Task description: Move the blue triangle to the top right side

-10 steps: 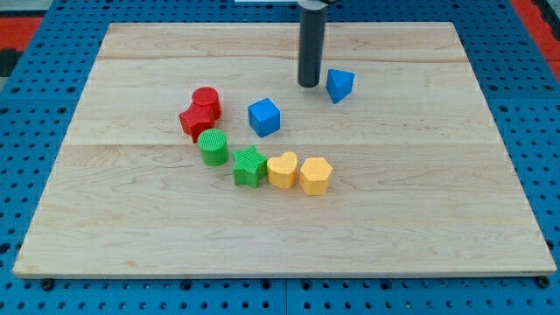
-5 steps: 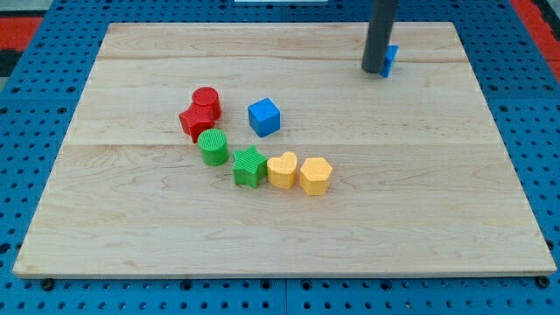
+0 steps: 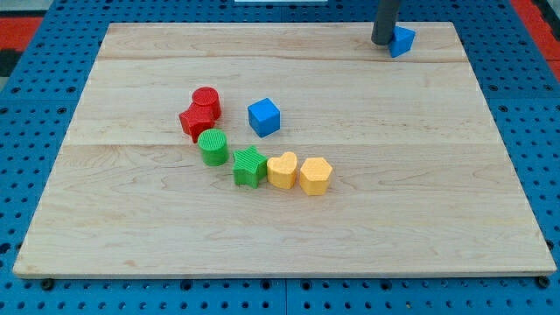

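Touching blue triangle (image 3: 402,40): my tip (image 3: 382,42); board (image 3: 262,227) top-right

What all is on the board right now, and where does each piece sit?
blue triangle: one, blue, near the board's top right, close to its top edge
blue cube: one, blue, centre of the board, apart from the others
red blocks: two, red, touching each other, left of the blue cube; shapes hard to tell
green cylinder: one, green, just below the red pair
green star: one, green, right of and below the cylinder
yellow heart: one, yellow, right of the star
yellow hexagon: one, yellow, right of the heart, touching it
wooden board: one, light wood, fills most of the view
blue pegboard: one, blue, under and around the board
my tip: one, dark rod, against the blue triangle's left side
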Controlling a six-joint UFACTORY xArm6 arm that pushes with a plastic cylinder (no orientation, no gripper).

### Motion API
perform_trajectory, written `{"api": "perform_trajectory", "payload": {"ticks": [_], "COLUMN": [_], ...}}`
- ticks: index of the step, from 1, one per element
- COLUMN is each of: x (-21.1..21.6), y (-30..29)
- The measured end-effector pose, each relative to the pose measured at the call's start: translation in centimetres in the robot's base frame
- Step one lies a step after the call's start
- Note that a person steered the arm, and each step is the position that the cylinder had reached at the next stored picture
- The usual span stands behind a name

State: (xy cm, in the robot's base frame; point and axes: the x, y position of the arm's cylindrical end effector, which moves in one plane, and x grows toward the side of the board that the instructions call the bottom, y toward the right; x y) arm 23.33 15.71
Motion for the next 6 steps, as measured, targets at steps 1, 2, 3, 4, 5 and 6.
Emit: {"api": "perform_trajectory", "payload": {"ticks": [1,2,3,4,5,6], "x": [1.8,4.2,5.1,3.7,0.7,0.5], "y": [0.0,0.0,0.6,1.3,1.3,1.3]}}
